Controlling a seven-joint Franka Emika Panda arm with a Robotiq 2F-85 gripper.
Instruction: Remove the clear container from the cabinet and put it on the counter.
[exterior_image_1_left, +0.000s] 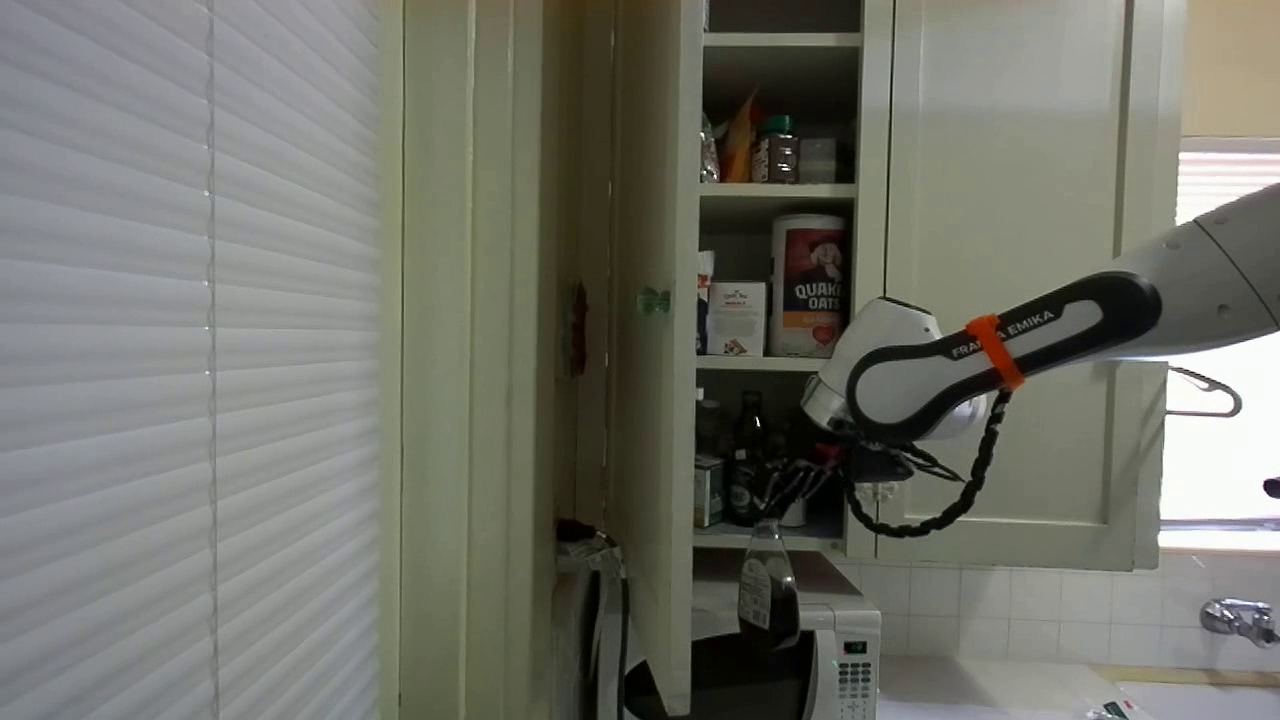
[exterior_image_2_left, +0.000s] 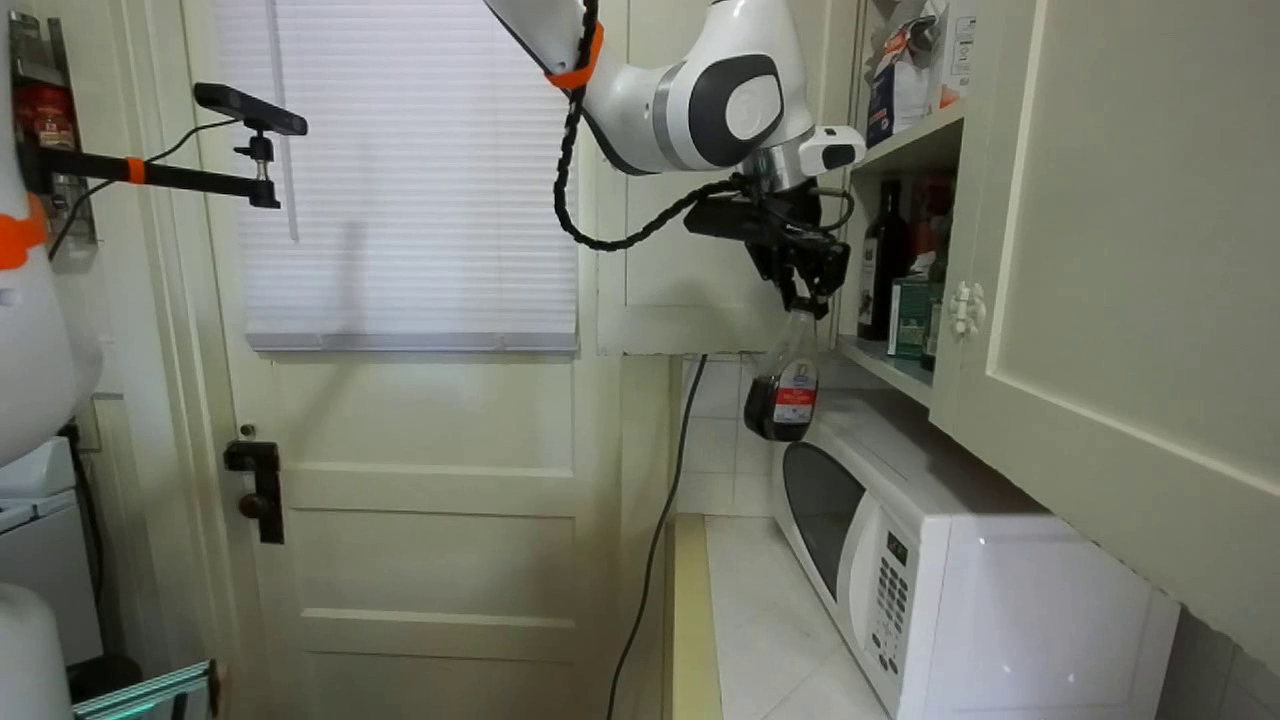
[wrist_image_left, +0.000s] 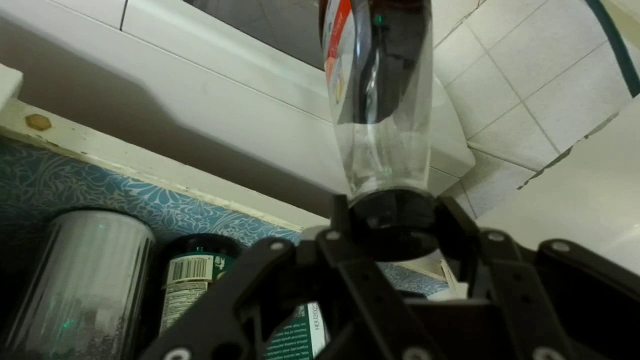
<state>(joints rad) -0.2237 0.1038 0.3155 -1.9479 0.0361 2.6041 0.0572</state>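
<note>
The clear container is a clear bottle with dark liquid, a black cap and a red and white label. It hangs tilted from my gripper, outside the cabinet, in an exterior view (exterior_image_1_left: 768, 600) and in an exterior view (exterior_image_2_left: 785, 400). My gripper (wrist_image_left: 392, 220) is shut on its black cap in the wrist view, where the bottle (wrist_image_left: 385, 95) points away from the jaws. The cabinet (exterior_image_1_left: 872, 230) stands open with several filled shelves. The counter (exterior_image_2_left: 755, 620) is pale and lies below the bottle; part of it also shows in an exterior view (exterior_image_1_left: 960, 690).
A white microwave (exterior_image_2_left: 1040, 600) stands on the counter under the cabinet, close to the bottle. The open cabinet door (exterior_image_1_left: 650, 400) reaches down beside it. In the wrist view a pale see-through cylindrical container (wrist_image_left: 95, 280) and a green-labelled jar (wrist_image_left: 195, 275) stand on the blue-patterned shelf.
</note>
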